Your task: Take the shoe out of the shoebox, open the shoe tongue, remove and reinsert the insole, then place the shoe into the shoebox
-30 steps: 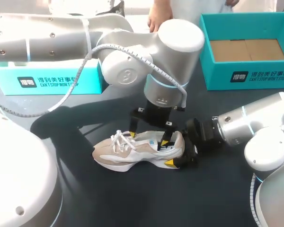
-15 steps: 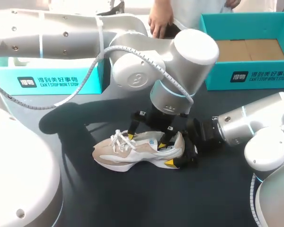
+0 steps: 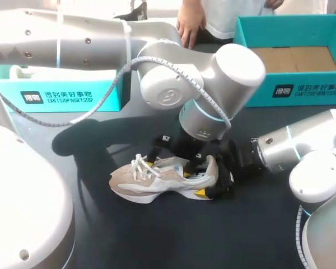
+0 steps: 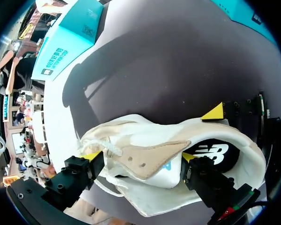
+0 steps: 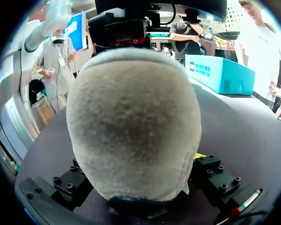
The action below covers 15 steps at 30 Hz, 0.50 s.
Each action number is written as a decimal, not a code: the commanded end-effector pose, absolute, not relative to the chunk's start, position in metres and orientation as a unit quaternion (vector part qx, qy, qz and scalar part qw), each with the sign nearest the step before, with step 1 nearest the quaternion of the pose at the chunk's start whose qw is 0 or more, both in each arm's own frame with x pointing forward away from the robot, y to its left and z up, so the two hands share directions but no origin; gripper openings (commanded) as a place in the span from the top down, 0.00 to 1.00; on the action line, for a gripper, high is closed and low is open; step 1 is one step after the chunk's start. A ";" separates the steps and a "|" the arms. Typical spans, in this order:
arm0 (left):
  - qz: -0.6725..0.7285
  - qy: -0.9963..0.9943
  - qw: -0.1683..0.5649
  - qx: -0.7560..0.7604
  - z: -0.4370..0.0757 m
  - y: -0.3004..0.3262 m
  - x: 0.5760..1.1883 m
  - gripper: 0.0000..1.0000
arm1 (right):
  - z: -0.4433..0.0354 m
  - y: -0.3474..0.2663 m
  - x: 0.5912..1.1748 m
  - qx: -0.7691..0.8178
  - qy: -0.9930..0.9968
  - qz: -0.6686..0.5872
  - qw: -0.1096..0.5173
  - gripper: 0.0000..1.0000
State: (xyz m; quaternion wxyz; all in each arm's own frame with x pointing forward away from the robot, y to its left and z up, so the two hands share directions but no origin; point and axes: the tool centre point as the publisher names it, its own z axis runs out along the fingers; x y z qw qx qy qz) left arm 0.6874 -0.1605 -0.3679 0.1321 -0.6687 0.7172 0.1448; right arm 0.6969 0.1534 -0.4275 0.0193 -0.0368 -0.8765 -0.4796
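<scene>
- The shoe (image 3: 157, 180), beige and white, stands on its sole on the dark worktop (image 3: 157, 235). It is outside the shoebox, with its toe towards our left arm's side and its heel towards our right arm's side.
- Our left fingers (image 4: 91, 155) hang right over the shoe's top and are spread wide. One yellow tip is by the laces (image 3: 140, 166) and the other is at the mouth of the shoe.
- The tongue (image 4: 150, 157) lies between those two tips. We see them gripping nothing.
- Through the shoe's mouth, behind the tongue, we see the dark insole (image 4: 215, 152) sitting inside the shoe.
- Our right fingers (image 5: 210, 176) are clamped on the shoe's heel, one on each side of it. From our right wrist, the fuzzy heel fills the space between them.
- The shoebox (image 3: 291, 92), teal and open, stands well apart from the shoe, past its heel and further back. Only its brown cardboard floor shows inside.
- A second teal box (image 3: 61, 95) sits well apart from the shoe, past its toe and further back.
</scene>
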 end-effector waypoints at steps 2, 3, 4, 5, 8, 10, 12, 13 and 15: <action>0.147 0.709 0.125 -0.678 -0.362 -0.145 0.689 0.00 | -0.433 0.157 0.701 -0.038 -0.878 -0.477 0.019 1.00; 0.147 0.706 0.124 -0.681 -0.361 -0.143 0.688 0.00 | -0.433 0.157 0.701 -0.038 -0.878 -0.477 0.019 1.00; 0.146 0.705 0.122 -0.684 -0.360 -0.141 0.688 0.00 | -0.433 0.157 0.701 -0.038 -0.878 -0.477 0.019 1.00; 0.145 0.701 0.118 -0.688 -0.357 -0.140 0.688 0.00 | -0.433 0.157 0.701 -0.038 -0.878 -0.477 0.019 1.00; 0.138 0.698 0.107 -0.695 -0.351 -0.137 0.687 0.03 | -0.433 0.157 0.701 -0.038 -0.878 -0.477 0.019 1.00; 0.131 0.700 0.102 -0.695 -0.343 -0.139 0.683 0.31 | -0.433 0.157 0.701 -0.038 -0.878 -0.477 0.019 1.00; 0.123 0.705 0.094 -0.692 -0.338 -0.141 0.681 0.56 | -0.433 0.157 0.701 -0.038 -0.878 -0.477 0.019 1.00; 0.119 0.707 0.091 -0.691 -0.336 -0.142 0.681 0.65 | -0.433 0.157 0.701 -0.038 -0.878 -0.477 0.019 1.00; 0.111 0.712 0.089 -0.687 -0.331 -0.144 0.679 0.78 | -0.433 0.157 0.701 -0.038 -0.878 -0.477 0.019 1.00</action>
